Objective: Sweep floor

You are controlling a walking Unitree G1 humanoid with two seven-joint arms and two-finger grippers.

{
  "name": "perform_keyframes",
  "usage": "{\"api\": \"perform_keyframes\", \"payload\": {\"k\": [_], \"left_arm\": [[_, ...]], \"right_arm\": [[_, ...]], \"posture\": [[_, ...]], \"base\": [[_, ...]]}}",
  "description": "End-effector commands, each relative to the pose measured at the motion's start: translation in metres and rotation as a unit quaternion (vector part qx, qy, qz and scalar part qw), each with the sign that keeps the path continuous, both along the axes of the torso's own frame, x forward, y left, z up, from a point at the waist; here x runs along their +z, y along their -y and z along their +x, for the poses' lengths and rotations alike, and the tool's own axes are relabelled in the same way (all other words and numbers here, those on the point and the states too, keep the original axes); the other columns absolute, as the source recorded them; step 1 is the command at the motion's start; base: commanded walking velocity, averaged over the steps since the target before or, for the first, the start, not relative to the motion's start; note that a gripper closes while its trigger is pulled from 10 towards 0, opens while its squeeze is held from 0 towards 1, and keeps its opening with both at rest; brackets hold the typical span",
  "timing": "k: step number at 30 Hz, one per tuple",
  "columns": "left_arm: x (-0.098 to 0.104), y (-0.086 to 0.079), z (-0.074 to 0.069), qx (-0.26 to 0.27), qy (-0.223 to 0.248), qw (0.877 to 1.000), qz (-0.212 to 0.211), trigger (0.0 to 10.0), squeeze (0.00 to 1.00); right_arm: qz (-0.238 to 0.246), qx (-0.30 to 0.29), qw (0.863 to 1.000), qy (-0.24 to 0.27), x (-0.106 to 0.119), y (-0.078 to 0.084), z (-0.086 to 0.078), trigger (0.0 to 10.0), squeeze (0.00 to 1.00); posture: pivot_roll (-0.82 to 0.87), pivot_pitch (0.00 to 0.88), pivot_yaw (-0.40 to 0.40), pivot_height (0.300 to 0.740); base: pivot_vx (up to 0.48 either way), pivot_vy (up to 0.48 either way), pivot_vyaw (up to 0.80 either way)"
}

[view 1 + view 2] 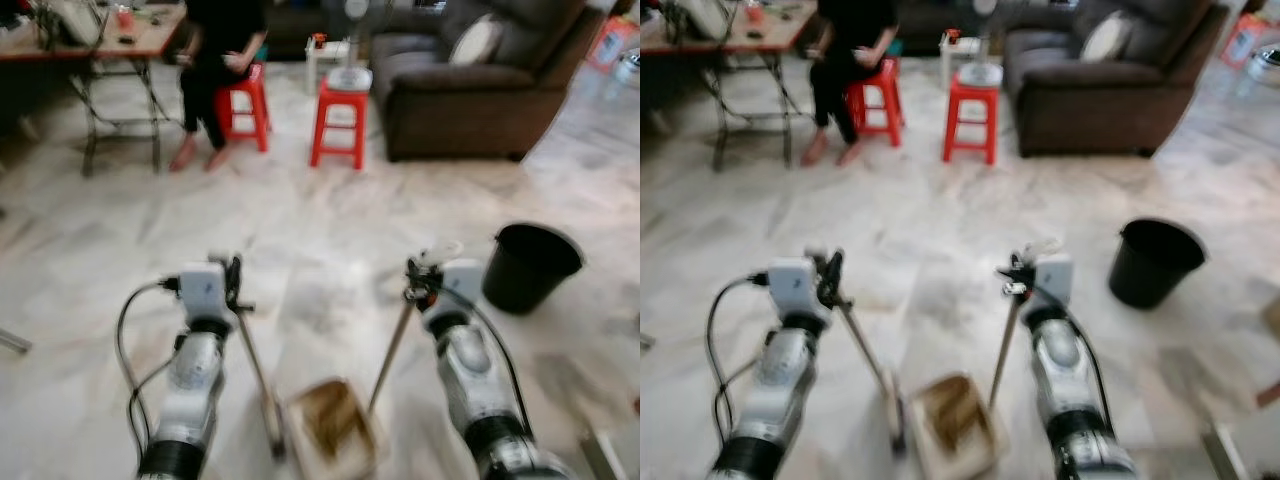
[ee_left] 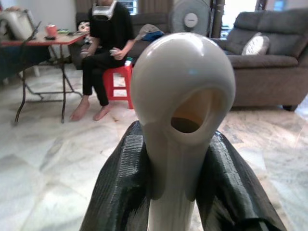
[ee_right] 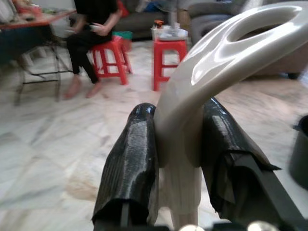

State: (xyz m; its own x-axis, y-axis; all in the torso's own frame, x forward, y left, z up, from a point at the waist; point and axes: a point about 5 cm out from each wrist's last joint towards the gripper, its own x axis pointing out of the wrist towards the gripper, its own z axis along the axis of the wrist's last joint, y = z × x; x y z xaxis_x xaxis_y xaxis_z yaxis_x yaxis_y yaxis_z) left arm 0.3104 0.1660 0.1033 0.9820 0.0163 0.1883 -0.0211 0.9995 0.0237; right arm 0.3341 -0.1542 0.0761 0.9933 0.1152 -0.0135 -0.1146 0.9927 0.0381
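Note:
My left gripper (image 1: 234, 285) is shut on the cream handle of a small broom (image 2: 183, 120), whose stick slants down to a brush head (image 1: 272, 435) on the marble floor. My right gripper (image 1: 415, 282) is shut on the cream looped handle of the dustpan (image 3: 226, 53). The dustpan's stick (image 1: 390, 355) slopes down to its tray (image 1: 335, 425), which rests on the floor between my arms and holds brownish dirt. The brush head sits just left of the tray.
A black bucket (image 1: 530, 265) stands on the floor to my right. Ahead are two red stools (image 1: 338, 120), a person (image 1: 215, 70) seated on one, a table (image 1: 100, 45) at the left and a brown sofa (image 1: 480, 85) at the right.

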Motion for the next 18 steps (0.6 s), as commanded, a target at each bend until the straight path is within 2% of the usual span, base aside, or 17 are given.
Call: {"api": "perform_keyframes", "payload": {"k": [1,18], "left_arm": [[0.0103,0.0051,0.0040,-0.008,0.021,1.000,-0.003,10.0,0.00],[0.0118,0.0059,0.0049,-0.018,0.023,1.000,0.002,10.0,0.00]], "right_arm": [[0.008,-0.007,0.999,0.032,0.0126,0.0014,0.0044,10.0,0.00],[0.013,-0.002,0.999,0.033,0.0104,-0.0066,0.0027,10.0,0.00]], "posture": [[-0.11,0.000,0.024,0.740],[-0.11,0.000,0.036,0.740]], "base": [[0.326,0.000,0.00],[0.324,0.000,0.00]]}}
